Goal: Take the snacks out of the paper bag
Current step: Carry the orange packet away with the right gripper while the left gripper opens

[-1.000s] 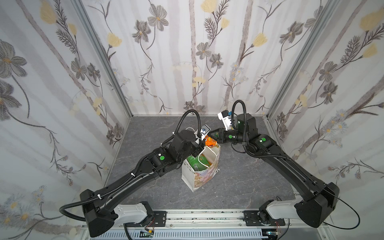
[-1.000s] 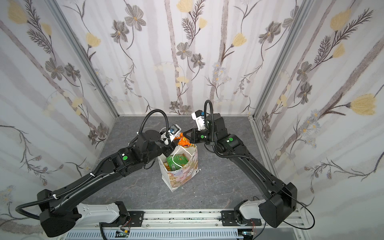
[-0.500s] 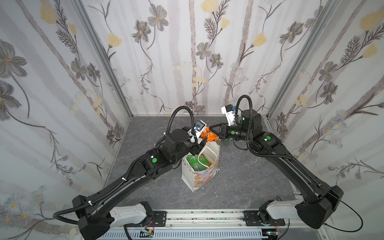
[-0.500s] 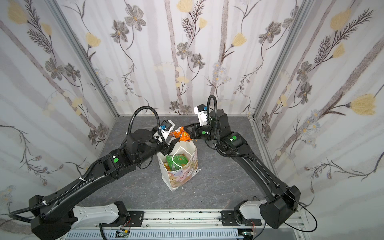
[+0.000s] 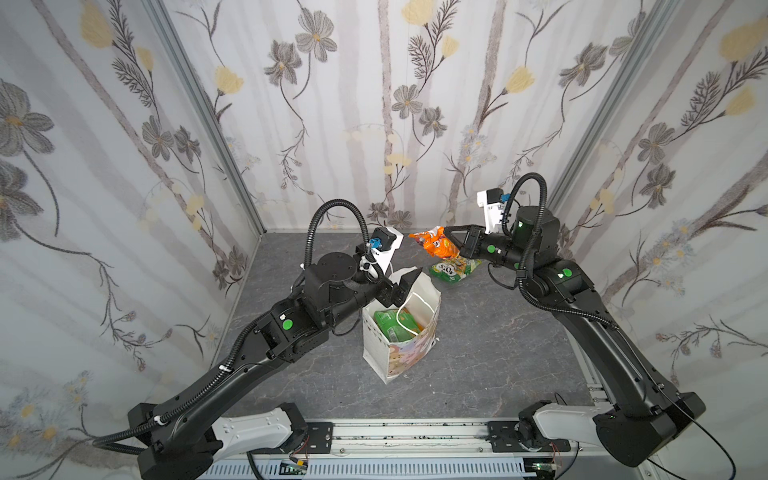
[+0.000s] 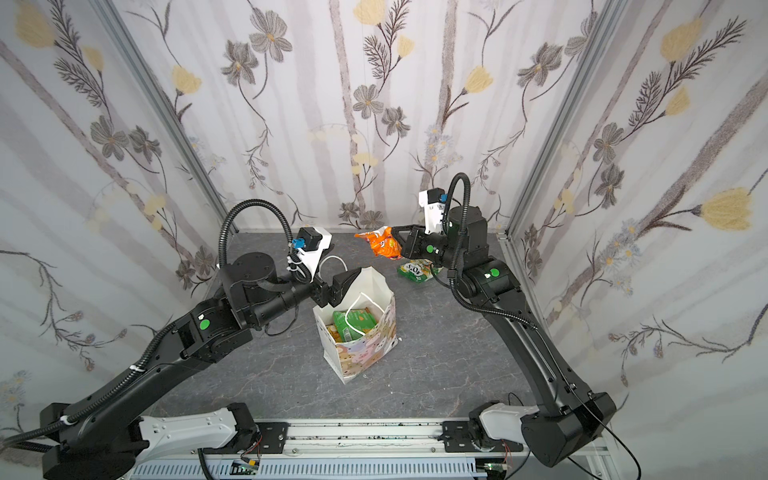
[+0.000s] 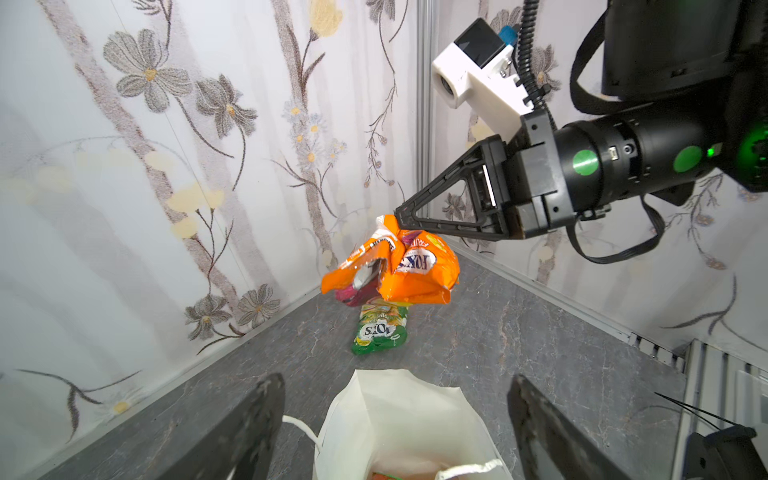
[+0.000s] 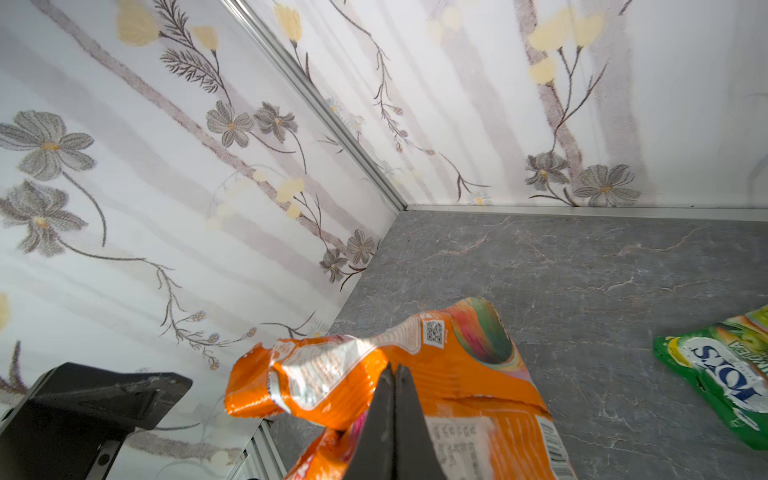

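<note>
From where I sit, both top views give me the layout. The paper bag (image 5: 401,357) stands upright near the middle of the grey table (image 5: 478,353), mouth open, with green packets (image 5: 390,322) and a loop of cord handle (image 5: 405,307) inside. Only a top view (image 6: 361,351) shows the cartoon animal faces on the bag's front.

The right gripper (image 5: 449,235) is up in the air behind the bag, near the back wall, clenched on a crumpled orange packet (image 5: 434,245). The right wrist view shows how tight that grip is: the two fingers (image 8: 384,399) sit pressed together with the packet's foil (image 8: 469,374) pinched between them. The left wrist view shows the "FOX'S" logo on the same packet (image 7: 411,274), which hangs clear of the table.

Under it a green packet (image 5: 453,268) lies flat on the table, well apart from the bag. Its lettering is readable in the wrist views (image 7: 379,332).

The left gripper (image 7: 395,379) is released. In its own wrist view the fingers (image 7: 266,399) stand wide apart on either side of the bag's white rim (image 7: 399,411), gripping nothing. In the top views it sits at the bag's back edge (image 6: 338,284).
</note>
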Tool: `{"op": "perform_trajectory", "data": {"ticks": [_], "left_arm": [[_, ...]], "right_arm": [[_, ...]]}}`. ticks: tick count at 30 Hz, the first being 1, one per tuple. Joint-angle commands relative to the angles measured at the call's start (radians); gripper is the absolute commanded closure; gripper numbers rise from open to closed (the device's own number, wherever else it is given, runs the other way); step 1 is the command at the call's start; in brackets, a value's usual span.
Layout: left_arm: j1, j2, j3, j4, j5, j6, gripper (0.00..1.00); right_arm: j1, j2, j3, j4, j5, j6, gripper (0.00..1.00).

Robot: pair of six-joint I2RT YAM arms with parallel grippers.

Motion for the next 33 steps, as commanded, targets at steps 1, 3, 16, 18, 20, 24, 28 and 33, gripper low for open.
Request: {"op": "perform_trajectory", "data": {"ticks": [1,3,16,18,20,24,28,33], "left_arm": [[0.001,0.01,0.029,-0.025,0.089,-0.037,0.08],[0.001,0.019,0.042,-0.044,0.124,-0.046,0.06],[-0.001,0.06,0.065,-0.126,0.212,-0.056,0.0],[0.001,0.064,0.065,-0.13,0.216,-0.055,0.0],[0.0,0.064,0.065,-0.137,0.213,-0.051,0.0],[-0.001,0.067,0.065,-0.153,0.197,-0.04,0.0],[0.0,0.072,0.065,-0.169,0.182,-0.037,0.0],[0.0,0.072,0.097,-0.189,0.149,-0.036,0.0]], "right_arm": [[-0.047,-0.014,0.005,0.015,0.001,-0.001,1.0],[-0.081,-0.018,0.003,0.008,-0.002,-0.008,1.0],[-0.352,0.003,-0.085,0.008,-0.065,-0.052,1.0],[-0.39,0.018,-0.106,0.015,-0.08,-0.054,1.0],[-0.425,0.035,-0.126,0.027,-0.085,-0.064,1.0],[-0.49,0.086,-0.158,0.06,-0.109,-0.068,1.0],[-0.545,0.164,-0.157,0.065,-0.093,-0.084,1.0],[-0.593,0.271,-0.144,0.087,-0.013,-0.097,1.0]]}}
